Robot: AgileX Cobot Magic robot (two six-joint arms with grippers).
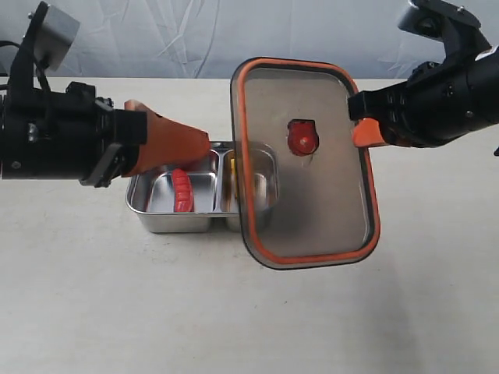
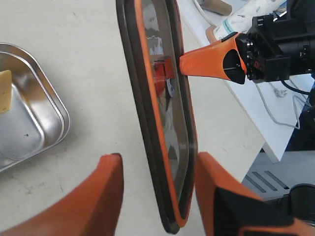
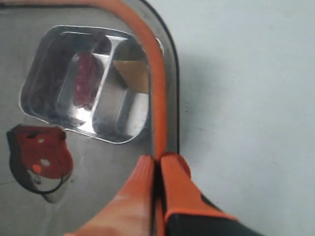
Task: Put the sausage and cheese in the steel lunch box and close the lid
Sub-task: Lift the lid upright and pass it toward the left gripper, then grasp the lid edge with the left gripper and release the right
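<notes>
1. A pale off-white table (image 1: 234, 319) is carrying the scene, and a wrinkled grey-blue cloth (image 1: 195, 39) is hanging behind it. In the left wrist view the table's edge is showing, with a cable (image 2: 273, 100) trailing beyond it.
2. The steel lunch box (image 1: 156, 214) is sitting on the table left of centre. The sausage (image 1: 182, 191) is lying in its left compartment and the cheese (image 2: 5, 91) in the other.
3. The lid (image 1: 312, 210) is hanging off the table with its orange seal rim showing. In the exterior view it is overlapping the box's right end.
4. The right gripper (image 3: 157, 162) is pinching the lid's right rim, fingers closed tight on it.
5. The left gripper (image 2: 157, 156) is just short of the opposite edge with its fingers spread. Both are standing clear of the lid.
6. From the exterior camera the cheese is showing only dimly through the smoky lid.
</notes>
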